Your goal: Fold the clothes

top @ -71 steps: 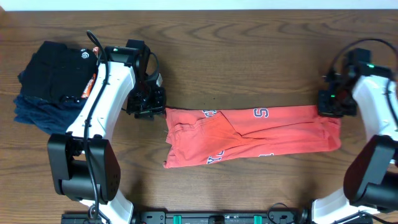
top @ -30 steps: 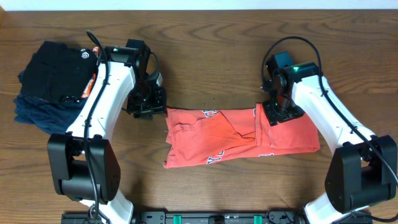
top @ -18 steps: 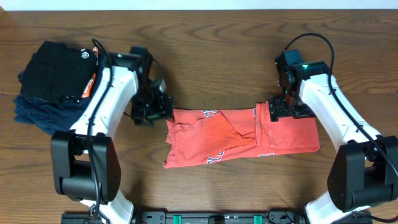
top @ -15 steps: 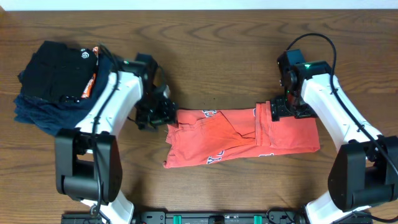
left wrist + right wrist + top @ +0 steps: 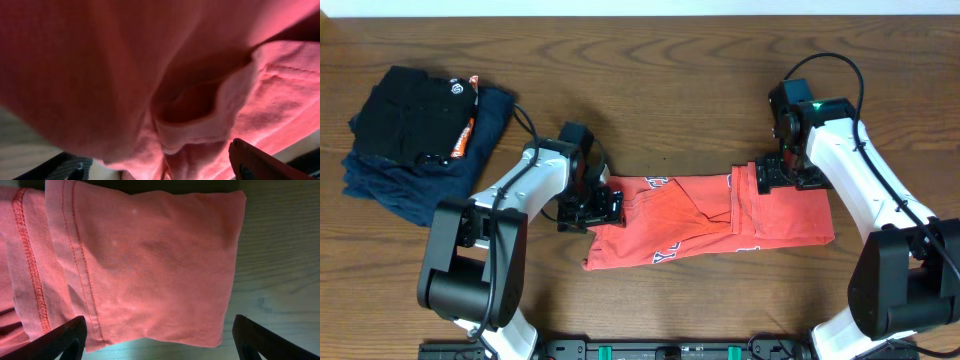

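The clothes, a coral-red T-shirt (image 5: 700, 220) with white lettering, lie as a long strip mid-table, the right end doubled over to the left. My left gripper (image 5: 596, 207) is low at the strip's left edge. Its wrist view is filled with bunched red fabric (image 5: 200, 100), and the left gripper (image 5: 165, 167) is open with cloth between its fingertips (image 5: 255, 162). My right gripper (image 5: 782, 175) hovers over the top edge of the doubled part. In its wrist view the right gripper (image 5: 160, 342) stands open above the flat folded cloth (image 5: 150, 265), holding nothing.
A black folded garment with an orange tag (image 5: 415, 110) lies on a navy-blue folded garment (image 5: 390, 185) at the far left. The wooden table (image 5: 670, 80) shows behind the shirt and to its right (image 5: 280, 255).
The right gripper carried the shirt's right end leftward, laid it over, let go and opened. The left arm came down and right onto the shirt's left edge, its jaws opening.
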{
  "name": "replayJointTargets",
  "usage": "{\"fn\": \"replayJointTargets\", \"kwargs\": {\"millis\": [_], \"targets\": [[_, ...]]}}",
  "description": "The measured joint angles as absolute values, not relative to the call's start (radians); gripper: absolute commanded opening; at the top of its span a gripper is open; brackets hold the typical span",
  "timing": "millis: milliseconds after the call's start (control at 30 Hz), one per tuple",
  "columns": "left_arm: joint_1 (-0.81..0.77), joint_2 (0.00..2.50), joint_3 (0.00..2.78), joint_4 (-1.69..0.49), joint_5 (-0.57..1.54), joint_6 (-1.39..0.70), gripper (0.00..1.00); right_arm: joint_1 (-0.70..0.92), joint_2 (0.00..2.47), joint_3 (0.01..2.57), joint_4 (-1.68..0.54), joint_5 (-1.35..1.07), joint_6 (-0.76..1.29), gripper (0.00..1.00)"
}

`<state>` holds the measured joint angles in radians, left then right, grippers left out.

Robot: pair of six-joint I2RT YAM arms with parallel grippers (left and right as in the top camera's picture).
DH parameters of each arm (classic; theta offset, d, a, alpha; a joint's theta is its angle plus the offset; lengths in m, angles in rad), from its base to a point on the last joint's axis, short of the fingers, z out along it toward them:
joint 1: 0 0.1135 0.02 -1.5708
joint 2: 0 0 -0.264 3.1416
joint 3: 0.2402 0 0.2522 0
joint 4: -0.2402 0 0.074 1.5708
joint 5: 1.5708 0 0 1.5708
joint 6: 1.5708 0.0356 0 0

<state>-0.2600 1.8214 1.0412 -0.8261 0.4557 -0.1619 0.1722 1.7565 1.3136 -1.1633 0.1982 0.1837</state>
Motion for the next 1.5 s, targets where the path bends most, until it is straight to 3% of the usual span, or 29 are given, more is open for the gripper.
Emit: {"fn": "replayJointTargets", "kwargs": {"millis": [67, 133, 167, 267, 367, 600, 1033, 1233, 1500], "targets": [[-0.26, 1.824, 1.041, -0.818, 0.466, -0.179, 0.87, 0.172, 1.757, 1.314, -1.163, 0.198, 0.184, 0.91], [-0.263, 1.826, 1.042, -0.799, 0.489, -0.191, 0.77, 0.172, 1.757, 1.314, -1.163, 0.198, 0.184, 0.91], [-0.268, 1.83, 1.042, -0.782, 0.505, -0.193, 0.68, 0.172, 1.757, 1.314, -1.163, 0.198, 0.184, 0.91], [-0.293, 1.847, 1.042, -0.747, 0.54, -0.202, 0.27, 0.172, 1.757, 1.314, -1.162, 0.198, 0.184, 0.91], [-0.313, 1.872, 1.04, -0.74, 0.554, -0.191, 0.14, 0.172, 1.757, 1.314, -1.162, 0.199, 0.184, 0.91], [-0.226, 1.88, 1.099, -0.767, 0.569, -0.175, 0.09, 0.172, 1.757, 1.314, -1.159, 0.199, 0.184, 0.91], [0.037, 1.885, 1.404, -0.939, 0.414, -0.171, 0.1, 0.172, 1.757, 1.314, -1.156, 0.199, 0.184, 0.91], [-0.012, 1.885, 1.511, -1.057, 0.392, -0.16, 0.1, 0.172, 1.757, 1.314, -1.156, 0.198, 0.184, 0.91], [-0.25, 1.885, 1.623, -1.01, 0.363, -0.161, 0.1, 0.172, 1.757, 1.314, -1.166, 0.198, 0.184, 0.92]]}}
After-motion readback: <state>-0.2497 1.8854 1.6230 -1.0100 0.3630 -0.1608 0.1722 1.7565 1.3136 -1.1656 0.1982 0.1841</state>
